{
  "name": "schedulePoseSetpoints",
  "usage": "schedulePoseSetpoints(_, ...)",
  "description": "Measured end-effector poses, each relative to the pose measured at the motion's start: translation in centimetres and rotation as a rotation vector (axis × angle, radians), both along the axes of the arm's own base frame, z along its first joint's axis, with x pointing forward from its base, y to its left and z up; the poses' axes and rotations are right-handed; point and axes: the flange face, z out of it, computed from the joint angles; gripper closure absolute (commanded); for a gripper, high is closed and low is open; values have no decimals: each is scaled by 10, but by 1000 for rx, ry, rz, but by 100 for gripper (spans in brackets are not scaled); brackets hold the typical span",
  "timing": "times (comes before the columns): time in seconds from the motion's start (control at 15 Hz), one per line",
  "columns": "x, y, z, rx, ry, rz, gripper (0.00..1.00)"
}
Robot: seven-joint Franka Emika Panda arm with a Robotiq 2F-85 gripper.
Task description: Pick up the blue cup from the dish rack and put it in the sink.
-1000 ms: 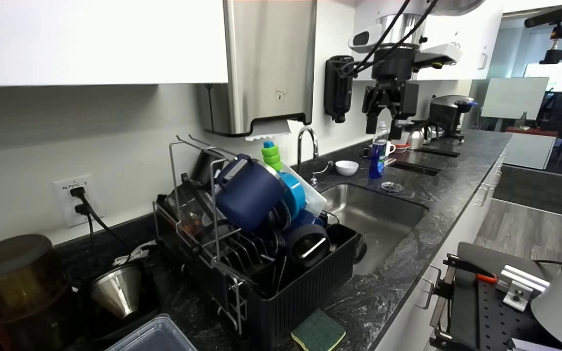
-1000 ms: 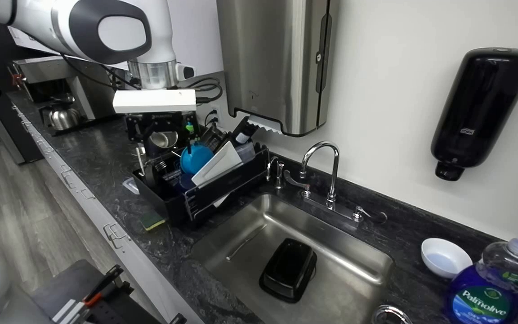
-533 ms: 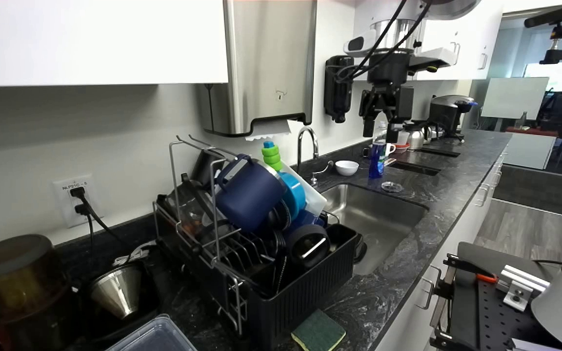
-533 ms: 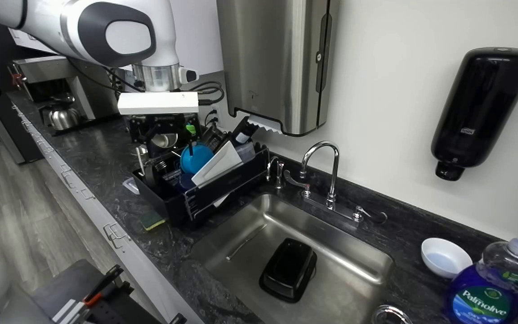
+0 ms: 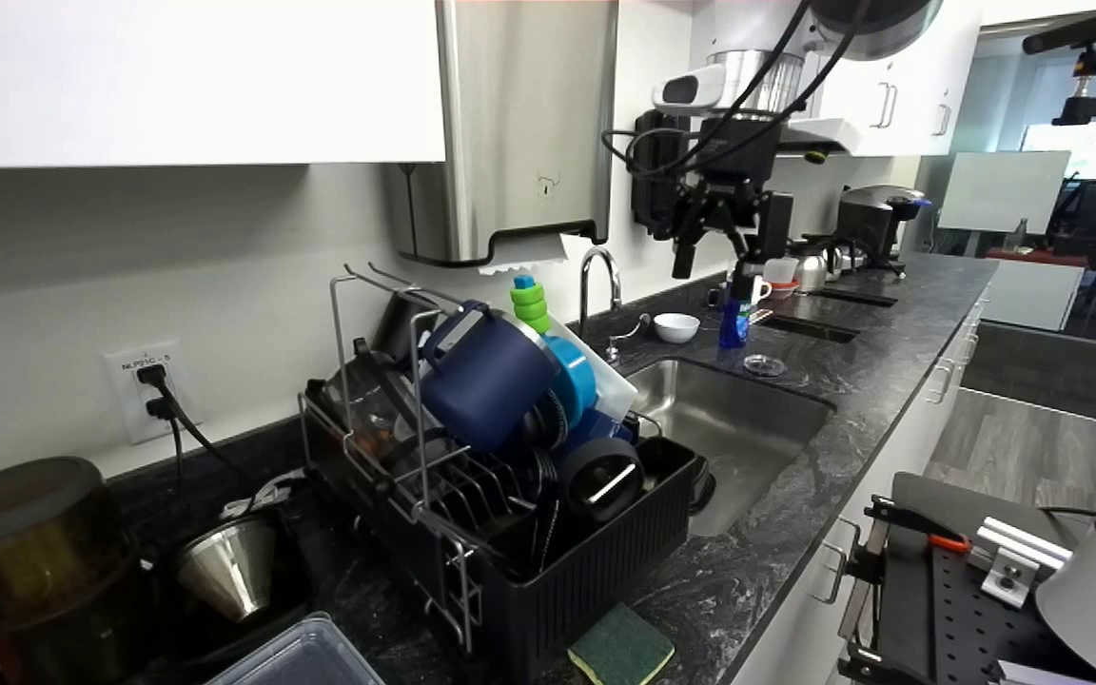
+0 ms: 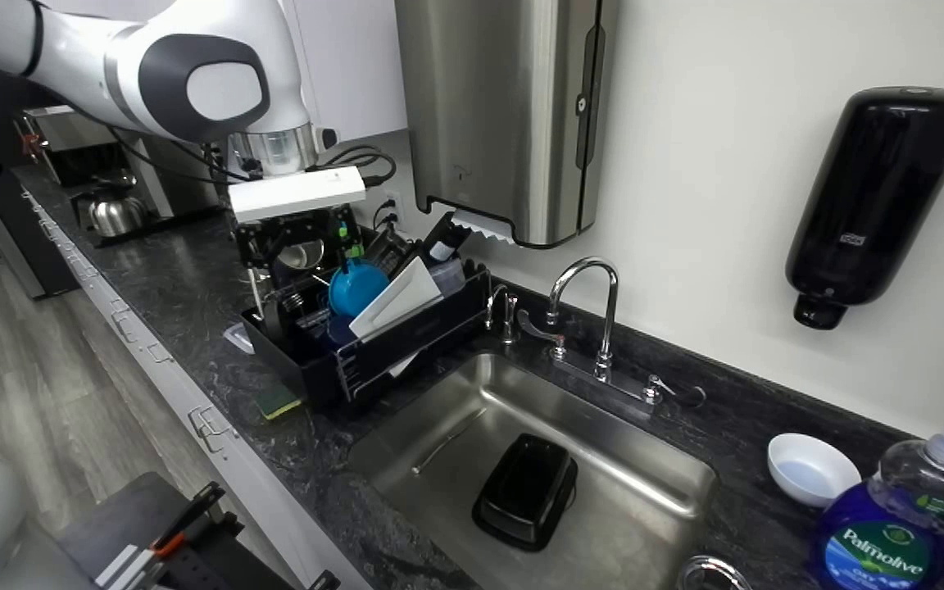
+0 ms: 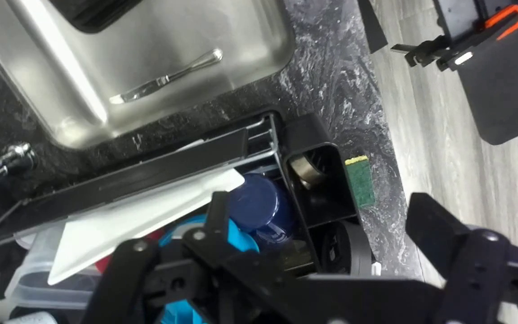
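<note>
Blue cup [image 5: 486, 381], tipped in the dish rack [image 5: 596, 561] near its edge farthest from the sink [image 5: 743, 419], presumably to dry.
Above the dish rack: gripper [image 5: 714, 271], jaws wide and empty, likely to fit round a broad body.

The white arm [image 6: 124, 78] reaches over from the left in an exterior view, and its wrist [image 6: 279, 152] points down. The gripper [image 5: 715, 270] hangs below, a little tipped. Its two fingers [image 7: 436, 231] are spread wide, one left, one right.

Dark countertop [image 6: 173, 283] — dish rack [image 5: 577, 566], sponge [image 5: 621, 644], bowl [image 6: 814, 469]
</note>
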Motion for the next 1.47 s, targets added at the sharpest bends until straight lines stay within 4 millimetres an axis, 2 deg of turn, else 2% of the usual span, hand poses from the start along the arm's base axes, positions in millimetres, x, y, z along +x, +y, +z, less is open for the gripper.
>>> schedulePoseSetpoints(0.33, 13, 15, -33, 20, -95, 232, 0)
schedulePoseSetpoints(0.6, 15, 23, -45, 147, -111, 408, 0)
schedulePoseSetpoints(1.0, 21, 30, -29, 235, -157, 564, 0)
schedulePoseSetpoints(1.27, 42, 30, -14, 273, -193, 513, 0)
schedulePoseSetpoints(1.47, 56, 31, -18, 328, -178, 443, 0)
